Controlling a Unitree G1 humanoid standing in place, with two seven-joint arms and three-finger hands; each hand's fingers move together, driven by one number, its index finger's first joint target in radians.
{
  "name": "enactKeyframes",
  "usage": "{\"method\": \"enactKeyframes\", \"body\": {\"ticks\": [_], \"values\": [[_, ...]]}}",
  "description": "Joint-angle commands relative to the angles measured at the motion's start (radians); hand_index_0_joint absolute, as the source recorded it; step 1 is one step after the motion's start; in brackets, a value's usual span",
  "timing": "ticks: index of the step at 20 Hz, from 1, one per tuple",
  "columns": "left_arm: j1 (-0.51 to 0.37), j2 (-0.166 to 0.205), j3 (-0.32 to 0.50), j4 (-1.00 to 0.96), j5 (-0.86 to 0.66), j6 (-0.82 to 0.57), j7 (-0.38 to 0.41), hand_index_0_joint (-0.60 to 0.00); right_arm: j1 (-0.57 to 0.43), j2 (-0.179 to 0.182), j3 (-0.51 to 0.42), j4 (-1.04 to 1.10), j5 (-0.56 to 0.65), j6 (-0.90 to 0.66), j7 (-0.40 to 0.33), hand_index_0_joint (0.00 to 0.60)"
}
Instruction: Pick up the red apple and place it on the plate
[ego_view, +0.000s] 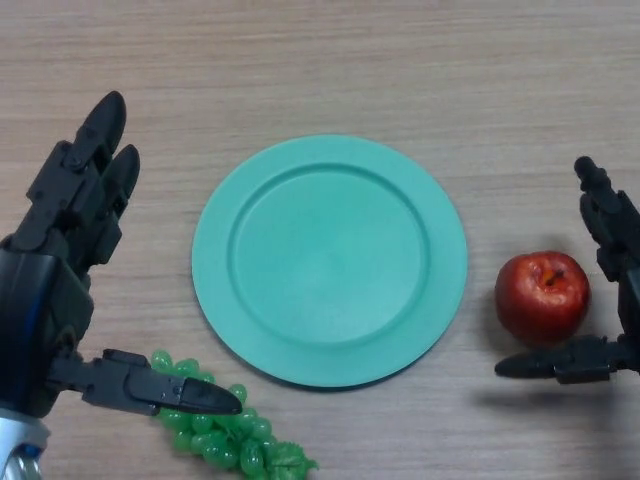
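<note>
A red apple (541, 296) stands on the wooden table, just right of a round green plate (330, 258) that holds nothing. My right hand (610, 228) comes in at the right edge, open. Its fingers reach up behind the apple and its thumb (555, 362) lies in front of it, so the apple sits between them without a visible grip. My left hand (70, 215) is open at the left side, fingers straight and pointing away, thumb (165, 388) stretched toward the plate's near left rim.
A bunch of green grapes (225, 425) lies at the bottom left, partly under my left thumb and close to the plate's near edge. Bare wooden tabletop (400, 70) spreads beyond the plate.
</note>
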Motion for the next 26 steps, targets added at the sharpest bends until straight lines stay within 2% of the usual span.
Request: {"method": "enactKeyframes", "body": {"ticks": [1,2,5,8,9,10,12,15,19,21,23,24,25,26], "values": [[-0.007,0.015,0.023,-0.065,0.007,-0.159,0.026,0.0,-0.016,-0.028,-0.041,-0.061,-0.008,-0.059,-0.071,0.503],[-0.001,0.012,0.009,-0.071,0.024,-0.158,0.03,0.0,-0.001,-0.025,-0.04,-0.083,-0.004,-0.024,-0.077,0.597],[-0.004,0.015,-0.001,-0.086,0.016,-0.139,0.032,0.0,0.034,-0.003,-0.033,-0.234,0.115,0.101,-0.007,0.6],[-0.006,0.014,-0.002,-0.098,0.004,-0.122,0.04,0.0,0.05,0.024,0.003,-0.383,0.153,0.239,0.015,0.6],[-0.005,0.012,-0.003,-0.103,-0.003,-0.117,0.045,0.0,0.05,0.039,0.028,-0.476,0.195,0.332,0.017,0.6],[-0.005,0.013,-0.001,-0.107,-0.012,-0.111,0.047,0.0,0.04,0.046,0.05,-0.537,0.206,0.398,0.012,0.6],[0.001,0.012,0.017,-0.114,-0.038,-0.109,0.043,0.0,0.002,0.06,0.123,-0.592,0.147,0.456,-0.002,0.6],[0.004,0.012,0.056,-0.105,-0.079,-0.122,0.025,0.0,-0.095,0.065,0.284,-0.521,0.033,0.472,-0.07,0.6],[-0.006,0.017,0.121,-0.094,-0.136,-0.127,-0.011,0.0,-0.249,0.066,0.465,-0.348,-0.003,0.468,-0.207,0.6],[-0.012,0.023,0.152,-0.097,-0.163,-0.118,-0.028,0.0,-0.299,0.066,0.512,-0.259,-0.055,0.487,-0.265,0.6],[-0.015,0.021,0.173,-0.088,-0.176,-0.132,-0.041,0.0,-0.322,0.066,0.538,-0.205,-0.077,0.51,-0.268,0.6],[-0.016,0.021,0.174,-0.087,-0.175,-0.133,-0.041,0.0,-0.323,0.066,0.538,-0.203,-0.078,0.509,-0.264,0.5],[-0.017,0.021,0.173,-0.085,-0.173,-0.136,-0.041,0.0,-0.324,0.066,0.54,-0.201,-0.08,0.509,-0.255,0.35],[-0.018,0.02,0.172,-0.084,-0.168,-0.138,-0.039,0.0,-0.325,0.066,0.539,-0.205,-0.078,0.511,-0.246,0.25]]}}
